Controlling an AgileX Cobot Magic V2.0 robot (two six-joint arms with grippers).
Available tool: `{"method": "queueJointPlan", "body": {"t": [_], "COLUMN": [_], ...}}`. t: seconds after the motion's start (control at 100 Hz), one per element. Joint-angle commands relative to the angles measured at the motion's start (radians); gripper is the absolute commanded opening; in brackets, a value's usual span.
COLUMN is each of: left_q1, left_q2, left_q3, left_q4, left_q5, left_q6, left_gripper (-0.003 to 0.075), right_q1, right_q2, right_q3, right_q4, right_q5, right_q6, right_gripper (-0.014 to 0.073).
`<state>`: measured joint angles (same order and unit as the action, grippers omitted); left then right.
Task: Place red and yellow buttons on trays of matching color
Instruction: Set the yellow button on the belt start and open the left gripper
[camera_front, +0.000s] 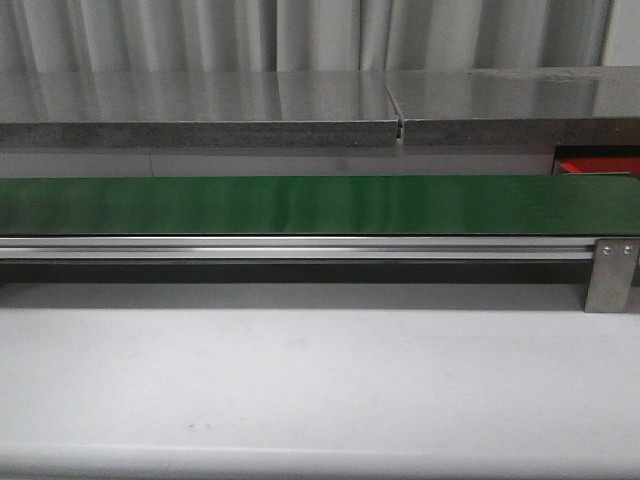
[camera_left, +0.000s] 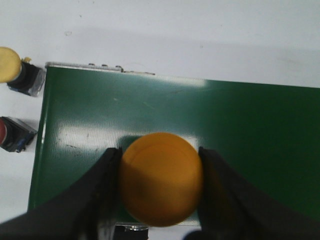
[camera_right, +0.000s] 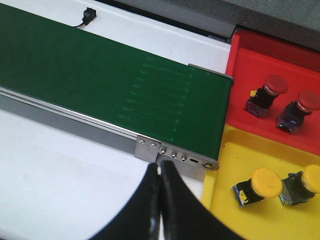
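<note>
Here the left gripper has its jaws clamped on a yellow button above the green belt; the right gripper has its jaws together beside the yellow tray and red tray, each holding two matching buttons

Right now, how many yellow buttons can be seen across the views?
4. One sits between the left gripper fingers over the green belt, one lies beside the belt's end, and two rest in the yellow tray: and. Others may be hidden.
</note>
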<state>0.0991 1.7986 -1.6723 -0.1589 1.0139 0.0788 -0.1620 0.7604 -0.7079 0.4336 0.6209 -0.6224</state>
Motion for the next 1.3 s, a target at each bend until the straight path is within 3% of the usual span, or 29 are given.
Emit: {"method": "queueJointPlan", "body": {"t": [0.0, 0.33, 0.71, 0.83, 1.0, 1.07, 1.15, 1.29], "left_q1": [-0.005, -0.005, -0.005, -0.005, -0.005, -0.005, -0.005, -0.005], "left_q2": [-0.066, -0.065, -0.065, -0.065, -0.076, -0.089, -0.114, -0.163], "left_q3": [0.055, 0.255, 0.286, 0.284, 0.284, 0.284, 0.284, 0.279], "left_q4": [-0.014, -0.037, -0.037, -0.037, -0.037, -0.037, -0.037, -0.037], "left_q5": [-0.120, -0.354, -0.390, -0.392, -0.395, -0.395, -0.399, -0.407], "left_q6": [-0.010, -0.012, -0.012, -0.012, -0.012, -0.012, -0.012, -0.012], "left_gripper": [-0.0020, -0.0020, -0.0006, 0.0141, 0.0501, 0.0601, 0.0646, 0.0647], "right_q1": [0.002, 0.002, 0.002, 0.002, 0.002, 0.002, 0.002, 0.002], "right_q2": [-0.006, -0.006, -0.006, -0.006, -0.006, -0.006, -0.006, -0.006], "right_q3": [-0.026, -0.026, -0.026, -0.026, -0.026, -0.026, -0.026, -0.026], "right_q4": [0.020, 0.020, 0.020, 0.020, 0.020, 0.020, 0.020, 0.020], "right_q5": [-0.061, -0.061, -0.061, -0.061, -0.061, -0.061, -0.061, -0.061], "right_q6": [-0.012, -0.012, -0.012, -0.012, -0.012, -0.012, -0.012, -0.012], "right_gripper": [-0.0118, -0.0118, -0.0118, -0.0118, -0.0118, -0.0118, -0.0118, -0.0118]}}
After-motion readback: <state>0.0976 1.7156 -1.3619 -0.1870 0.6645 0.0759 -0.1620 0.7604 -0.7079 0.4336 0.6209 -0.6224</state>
